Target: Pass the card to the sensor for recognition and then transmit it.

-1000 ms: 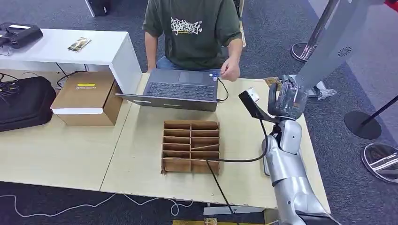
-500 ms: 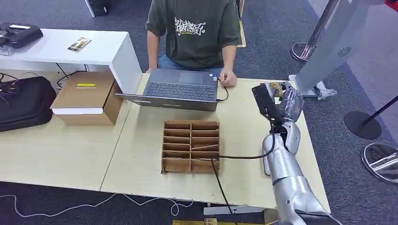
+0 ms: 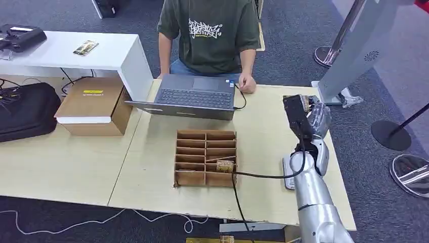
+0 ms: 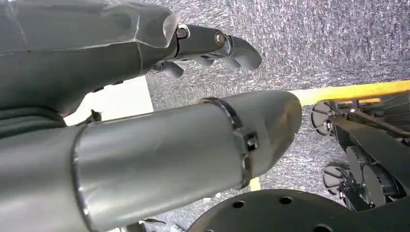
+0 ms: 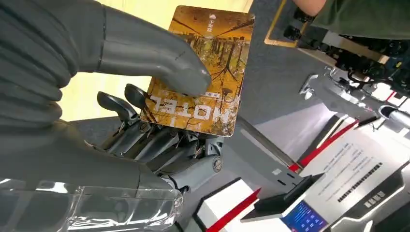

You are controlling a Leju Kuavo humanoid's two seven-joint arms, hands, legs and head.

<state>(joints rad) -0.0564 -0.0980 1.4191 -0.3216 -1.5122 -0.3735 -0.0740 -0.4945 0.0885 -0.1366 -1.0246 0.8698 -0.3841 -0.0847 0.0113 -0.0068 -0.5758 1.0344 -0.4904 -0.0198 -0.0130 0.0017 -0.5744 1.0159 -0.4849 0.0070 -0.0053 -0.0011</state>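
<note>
I see a big wooden table (image 3: 152, 167) with a laptop (image 3: 195, 96) at 12 o'clock and a person (image 3: 207, 35) sitting behind it. A brown box with little slots (image 3: 205, 158) sits in the middle. My right arm reaches up at 3 o'clock. My right hand (image 3: 309, 115) holds the card (image 5: 203, 72), thumb on top and fingers under. The card's long side points away from my hand. I think the card goes to the sensor next. My left hand (image 4: 212, 46) hangs low, and it is wide open
</note>
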